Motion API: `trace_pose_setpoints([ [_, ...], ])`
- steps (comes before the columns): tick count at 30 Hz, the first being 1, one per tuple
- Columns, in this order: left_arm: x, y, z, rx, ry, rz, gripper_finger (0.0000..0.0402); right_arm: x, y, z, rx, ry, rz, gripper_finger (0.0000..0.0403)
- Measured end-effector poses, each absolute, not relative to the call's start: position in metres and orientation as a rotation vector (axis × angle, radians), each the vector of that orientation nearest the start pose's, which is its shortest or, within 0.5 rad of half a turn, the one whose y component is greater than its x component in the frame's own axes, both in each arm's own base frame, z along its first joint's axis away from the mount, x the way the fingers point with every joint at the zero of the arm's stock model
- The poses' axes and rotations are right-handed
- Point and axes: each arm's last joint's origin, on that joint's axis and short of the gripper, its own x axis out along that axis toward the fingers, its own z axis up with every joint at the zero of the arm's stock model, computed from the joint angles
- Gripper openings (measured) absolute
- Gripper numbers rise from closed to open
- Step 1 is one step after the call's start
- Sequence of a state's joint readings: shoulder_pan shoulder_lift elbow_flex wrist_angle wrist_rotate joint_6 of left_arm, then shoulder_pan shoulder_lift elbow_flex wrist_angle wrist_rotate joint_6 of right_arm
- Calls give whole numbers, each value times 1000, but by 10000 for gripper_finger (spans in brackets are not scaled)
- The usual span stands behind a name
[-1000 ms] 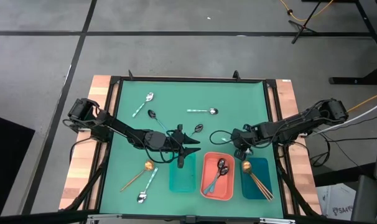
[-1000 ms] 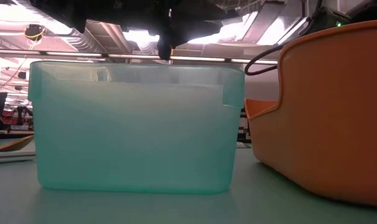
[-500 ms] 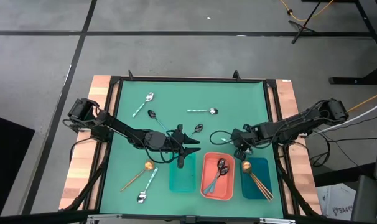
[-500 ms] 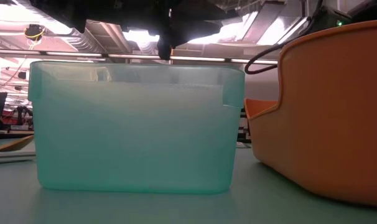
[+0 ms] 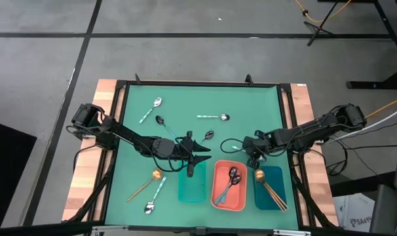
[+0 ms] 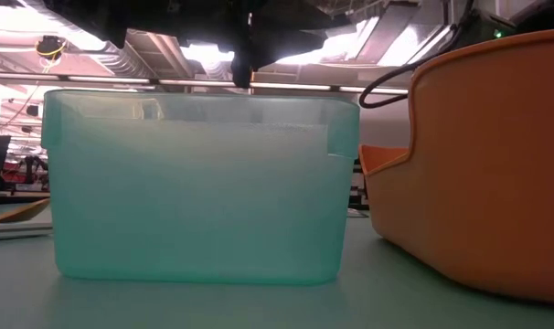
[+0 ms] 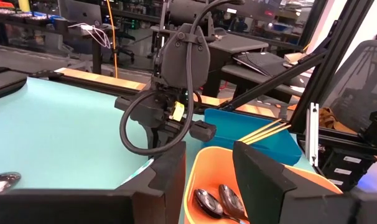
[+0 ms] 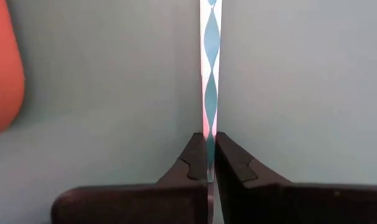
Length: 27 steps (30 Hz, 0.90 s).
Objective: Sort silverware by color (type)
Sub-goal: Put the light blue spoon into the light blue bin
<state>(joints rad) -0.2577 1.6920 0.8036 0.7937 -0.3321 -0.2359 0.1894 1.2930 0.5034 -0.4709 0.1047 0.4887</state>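
Observation:
My right gripper is shut on a slim white spoon handle with light-blue diamonds over the green mat, just beyond the coral tray; the spoon's bowl is partly out of view. My left gripper is open and empty above the far end of the teal tray. Two dark spoons lie in the coral tray. Gold spoons lie in the dark blue tray. My right gripper pinches the thin patterned handle between its two fingertips, coming from above and pointing down at the mat. The handle runs straight away from the fingers. I cannot tell whether it rests on the mat or is lifted.
Loose on the mat lie silver spoons, dark spoons and a gold spoon. The three trays stand side by side at the near edge. Free mat lies at the far right.

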Motion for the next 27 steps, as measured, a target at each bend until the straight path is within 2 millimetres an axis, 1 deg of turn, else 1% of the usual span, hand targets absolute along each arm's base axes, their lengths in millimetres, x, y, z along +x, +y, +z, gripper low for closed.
trace_pose_setpoints([
  [4, 339, -79, 204, -208, 82, 85, 127, 191, 34, 136, 232, 1229, -226, 1],
  [6, 339, -79, 204, -208, 82, 85, 127, 195, 34, 140, 200, 1209, -218, 1],
  [9, 339, -79, 204, -208, 81, 85, 127, 203, 34, 149, 157, 1173, -198, 1],
  [19, 339, -79, 205, -211, 75, 84, 127, 218, 35, 182, 5, 1149, -191, 1],
  [22, 339, -79, 205, -254, 73, 86, 127, 224, 36, 193, -55, 1125, -156, 1],
  [27, 340, -74, 205, -355, 67, 105, 127, 234, 39, 212, -184, 1073, -42, 1],
])
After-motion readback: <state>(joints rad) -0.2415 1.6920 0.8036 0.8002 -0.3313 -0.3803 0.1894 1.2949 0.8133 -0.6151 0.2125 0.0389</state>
